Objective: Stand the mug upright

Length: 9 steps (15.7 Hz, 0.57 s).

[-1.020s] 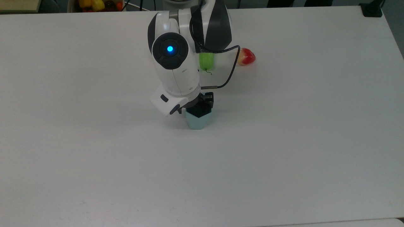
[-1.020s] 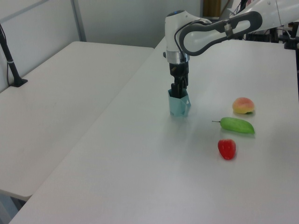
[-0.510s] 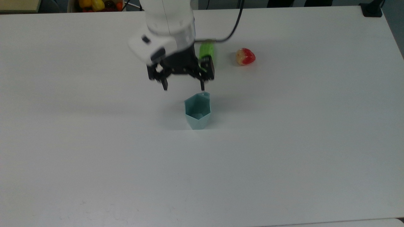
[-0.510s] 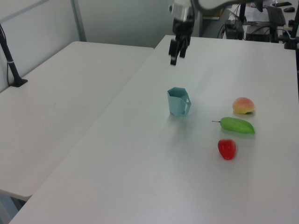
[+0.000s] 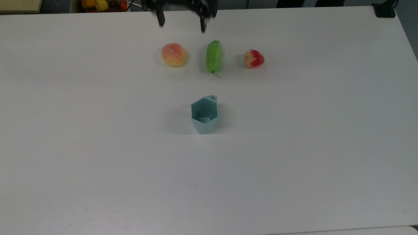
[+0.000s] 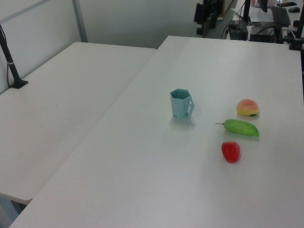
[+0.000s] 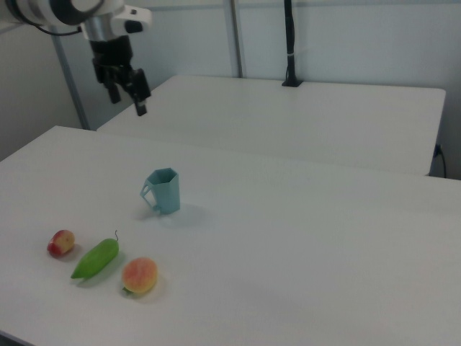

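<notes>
Now, going from left to right in the top view, a peach (image 5: 173, 54) is seen first, lying on the white table (image 5: 65, 130). Up above and a little to the peach's right, at the top edge, the pincer (image 5: 181, 22) is held high over the table, with its two fingers (image 5: 160, 20) spread wide apart and nothing between them. Half a second ago it was hanging well above the mug, and a second ago it was down at the mug's rim. So it has let go and been pulled far up.

Next, in the middle, the mug (image 5: 204, 115) is found. It is stood on its bottom, with its six-sided mouth open to the top, and its small handle tab is turned toward the fruit. Nothing is touching it. It has not slid or tipped since it was let go.

Behind the mug, well apart from it, a green cucumber (image 5: 213, 56) is laid, and to the right of that a strawberry (image 5: 253, 58) is seen.

In the right view the mug (image 7: 163, 191) is shown straight up too, with the pincer (image 7: 127, 97) high and far off at the right view's upper left.

From all this, the job is judged to be done: the mug is up and is steady by itself. No more moves are thought to be needed, except for the arm to be kept away so the mug is not bumped.
</notes>
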{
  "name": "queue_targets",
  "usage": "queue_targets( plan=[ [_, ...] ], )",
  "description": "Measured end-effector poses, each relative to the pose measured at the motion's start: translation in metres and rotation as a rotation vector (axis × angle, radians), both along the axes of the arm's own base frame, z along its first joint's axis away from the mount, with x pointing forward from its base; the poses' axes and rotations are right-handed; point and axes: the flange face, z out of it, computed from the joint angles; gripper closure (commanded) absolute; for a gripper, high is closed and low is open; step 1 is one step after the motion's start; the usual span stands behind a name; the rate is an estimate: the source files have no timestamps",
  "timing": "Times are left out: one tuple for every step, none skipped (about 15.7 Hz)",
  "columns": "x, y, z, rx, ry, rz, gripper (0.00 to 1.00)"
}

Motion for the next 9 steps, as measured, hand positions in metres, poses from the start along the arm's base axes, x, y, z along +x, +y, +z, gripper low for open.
queue_targets(
  plan=[
    [-0.018, 0.003, 0.009, -0.007, 0.031, -0.013, 0.0],
    [-0.035, 0.005, 0.017, -0.014, 0.059, -0.016, 0.0],
    [-0.049, 0.006, 0.024, -0.021, 0.076, -0.017, 0.0],
    [-0.061, 0.006, 0.029, -0.026, 0.081, -0.017, 0.0],
    [-0.071, 0.006, 0.033, -0.029, 0.081, -0.018, 0.0],
    [-0.078, 0.006, 0.035, -0.032, 0.081, -0.016, 0.0],
    [-0.083, 0.006, 0.035, -0.035, 0.08, 0.0, 0.0],
    [-0.084, 0.004, 0.035, -0.036, 0.074, 0.024, 0.0],
    [-0.083, -0.001, 0.035, -0.034, 0.06, 0.059, 0.0]
  ],
)
